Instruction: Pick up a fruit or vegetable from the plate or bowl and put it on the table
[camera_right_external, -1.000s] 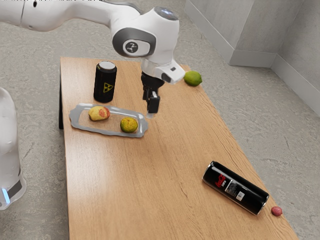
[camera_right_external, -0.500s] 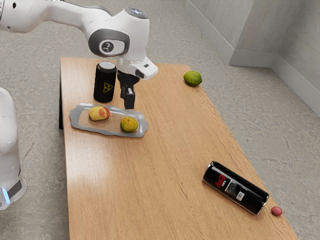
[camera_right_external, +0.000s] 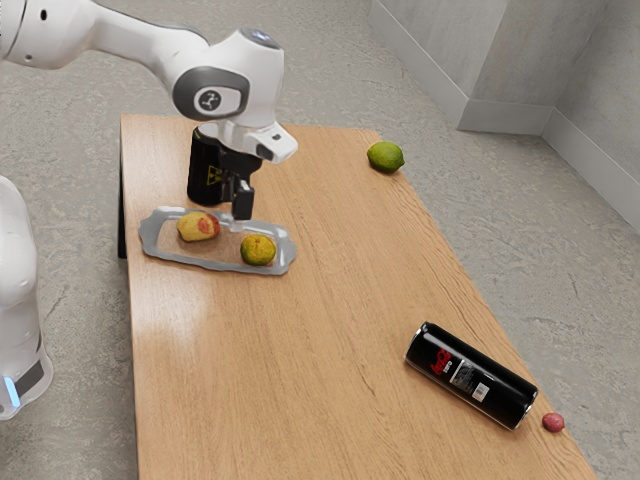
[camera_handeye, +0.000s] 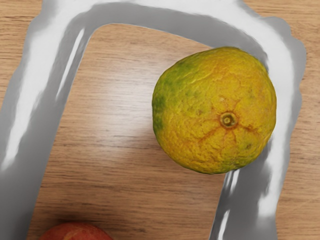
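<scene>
The gripper (camera_right_external: 240, 212) hangs above the long edge of the silvery tray (camera_right_external: 190, 264) that is nearer the upright can, clear of both fruits; how its jaws stand is hard to make out. A yellow-green citrus (camera_right_external: 258, 250) rests at the tray's end toward the exterior view's right. At the other end lies a yellow and red fruit (camera_right_external: 198, 227). In the wrist view the citrus (camera_handeye: 215, 110) shows its stem spot, inside the tray (camera_handeye: 30, 100) against its rim, and part of the red fruit (camera_handeye: 76, 232) is visible.
A black can (camera_right_external: 205, 170) stands upright just behind the gripper, partly hidden by it. Farther off on the table (camera_right_external: 270, 390) are a green lime (camera_right_external: 385, 157), a black can on its side (camera_right_external: 470, 375) and a small red fruit (camera_right_external: 553, 422).
My hand has moved toward the exterior view's left and slightly lower, from beside the tray's end to above its far long edge. The fruits and cans have stayed put.
</scene>
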